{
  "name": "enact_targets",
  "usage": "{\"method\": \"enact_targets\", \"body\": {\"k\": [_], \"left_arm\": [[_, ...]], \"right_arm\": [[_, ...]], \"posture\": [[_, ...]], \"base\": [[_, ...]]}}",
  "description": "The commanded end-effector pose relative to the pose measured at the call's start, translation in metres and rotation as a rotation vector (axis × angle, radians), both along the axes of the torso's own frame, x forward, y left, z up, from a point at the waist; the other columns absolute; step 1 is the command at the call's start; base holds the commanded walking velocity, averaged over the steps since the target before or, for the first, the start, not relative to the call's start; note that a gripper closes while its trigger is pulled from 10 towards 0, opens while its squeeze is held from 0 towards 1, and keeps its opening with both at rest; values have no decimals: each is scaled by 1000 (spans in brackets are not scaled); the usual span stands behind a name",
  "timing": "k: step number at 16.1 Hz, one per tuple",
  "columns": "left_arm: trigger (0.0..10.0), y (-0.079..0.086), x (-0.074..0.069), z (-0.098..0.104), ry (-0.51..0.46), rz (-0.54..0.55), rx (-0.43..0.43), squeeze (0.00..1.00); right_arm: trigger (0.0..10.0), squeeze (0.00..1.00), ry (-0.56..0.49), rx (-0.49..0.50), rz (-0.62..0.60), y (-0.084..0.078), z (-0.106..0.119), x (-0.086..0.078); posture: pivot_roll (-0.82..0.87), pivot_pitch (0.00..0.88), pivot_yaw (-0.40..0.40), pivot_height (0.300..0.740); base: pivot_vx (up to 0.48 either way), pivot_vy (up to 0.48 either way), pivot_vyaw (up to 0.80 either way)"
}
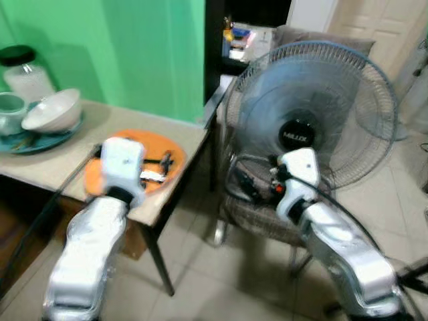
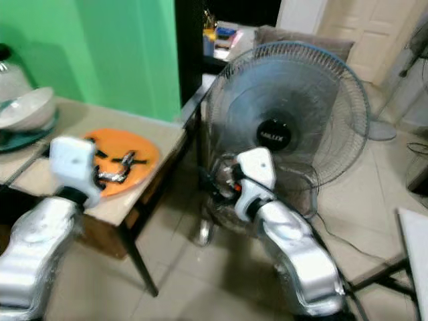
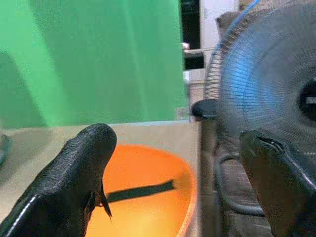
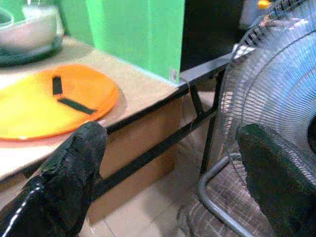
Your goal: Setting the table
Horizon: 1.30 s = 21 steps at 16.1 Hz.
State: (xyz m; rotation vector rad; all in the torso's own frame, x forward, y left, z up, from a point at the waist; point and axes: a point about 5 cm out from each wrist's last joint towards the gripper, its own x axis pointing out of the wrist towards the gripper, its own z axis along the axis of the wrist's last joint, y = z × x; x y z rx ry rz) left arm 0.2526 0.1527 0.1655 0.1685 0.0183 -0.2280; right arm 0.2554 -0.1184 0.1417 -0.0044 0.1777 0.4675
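A: Quick pass. Where's the task thing sitting?

B: Orange plate (image 1: 157, 150) is lying flat near the corner of the beige table (image 1: 187, 130), close to the edge facing the robot. Black strips are lying on it, clearest in the right wrist view.

A: Left gripper?

B: Left gripper (image 3: 182, 173) is hovering over the plate's near side. In its wrist view the two black fingers (image 3: 74, 173) are standing wide apart with the plate showing between them, nothing pinched. From the head views the white wrist block is covering part of the plate.

A: Touching the plate?

B: No, it's well above it.

A: Right gripper?

B: Right gripper (image 4: 168, 182) is hanging off the table's end, in front of the fan (image 1: 311, 114), over a chair with a plaid seat (image 4: 217, 207). Fingers (image 4: 74, 168) are spread too, holding nothing. Its wrist view is looking across at the plate and the table edge.

A: Other stuff on the table?

B: Far left end: a white bowl (image 1: 53, 110) sitting on a teal plate (image 1: 47, 140), a pale green cup (image 1: 10, 110) beside it, and a glass jar with a black lid (image 1: 23, 70) behind. All well apart from the orange plate.

A: Background?

B: Green wall (image 1: 134, 47) behind the table, tiled floor (image 1: 200, 281) below, pale door (image 1: 378, 20) at far right. Head views are a bit blurred.
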Motion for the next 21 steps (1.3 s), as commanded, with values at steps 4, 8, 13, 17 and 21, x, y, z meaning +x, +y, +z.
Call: {"method": "enact_targets", "body": {"k": [4, 8, 13, 17, 21], "left_arm": [[10000, 12, -2, 0, 1, 35, 32, 0], [10000, 11, -2, 0, 2, 19, 39, 0], [10000, 12, 0, -1, 18, -18, 57, 0], [10000, 8, 10, -7, 41, -177, 113, 0], [10000, 15, 24, -35, 172, -422, 208, 0]], "right_arm": [[10000, 1000, -32, 22, 119, 10, 9, -1], [10000, 1000, -35, 24, 117, 11, 8, -1], [10000, 1000, -8, 15, -3, -2, 2, 7], [10000, 1000, 9, 8, -119, -14, -2, 24], [10000, 1000, 12, 19, -165, -22, -2, 36]], "posture": [[151, 0, -18, 740], [154, 0, -13, 740], [149, 0, 0, 740], [154, 0, -2, 740], [126, 0, 19, 740]], "base": [[339, 0, 800], [329, 0, 400], [308, 0, 0], [0, 0, 0], [0, 0, 0]]}}
